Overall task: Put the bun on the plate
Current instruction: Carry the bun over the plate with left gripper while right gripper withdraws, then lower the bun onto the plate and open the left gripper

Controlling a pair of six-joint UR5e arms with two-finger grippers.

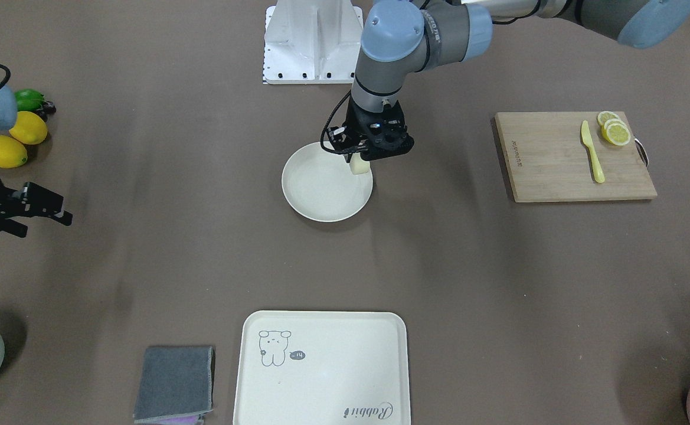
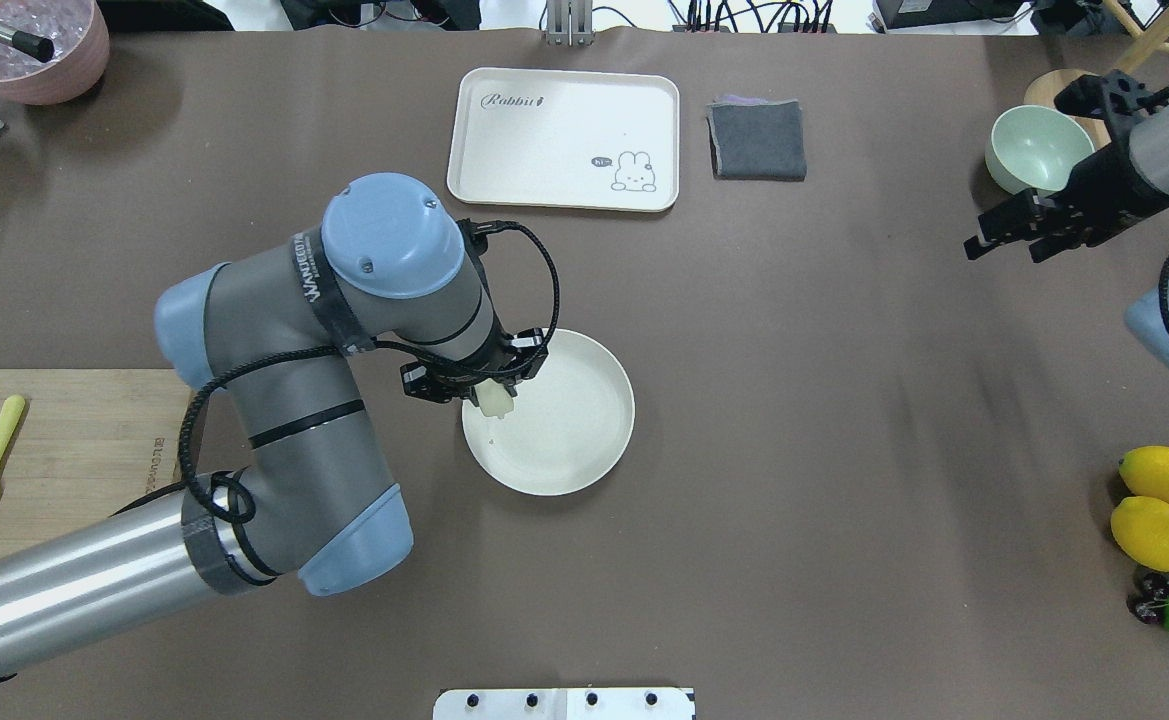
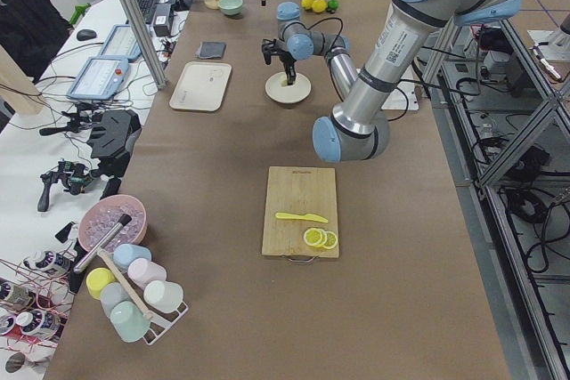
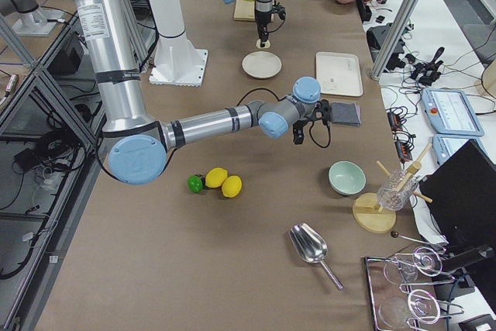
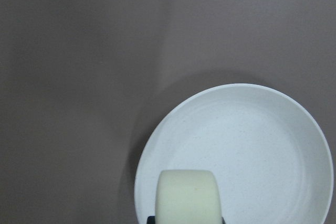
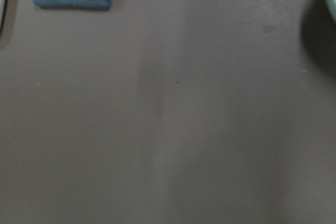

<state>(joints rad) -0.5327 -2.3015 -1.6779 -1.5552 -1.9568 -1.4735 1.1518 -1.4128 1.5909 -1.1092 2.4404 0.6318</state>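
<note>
The bun (image 1: 359, 167), a small pale cream lump, hangs in my left gripper (image 1: 359, 159), which is shut on it. It sits over the plate's edge nearest the robot base, and it does not touch the surface. The overhead view shows the bun (image 2: 496, 400) at the left rim of the round cream plate (image 2: 574, 440). In the left wrist view the bun (image 5: 188, 195) fills the bottom centre above the plate (image 5: 252, 140). My right gripper (image 2: 1009, 240) hovers far off near the table's end, open and holding nothing.
A cream tray (image 2: 564, 110) with a drawing and a folded grey cloth (image 2: 757, 140) lie beyond the plate. A cutting board (image 1: 557, 171) carries a yellow knife (image 1: 591, 150) and lemon slices (image 1: 615, 131). Two lemons (image 2: 1159, 505) and a green bowl (image 2: 1039, 150) are near the right arm.
</note>
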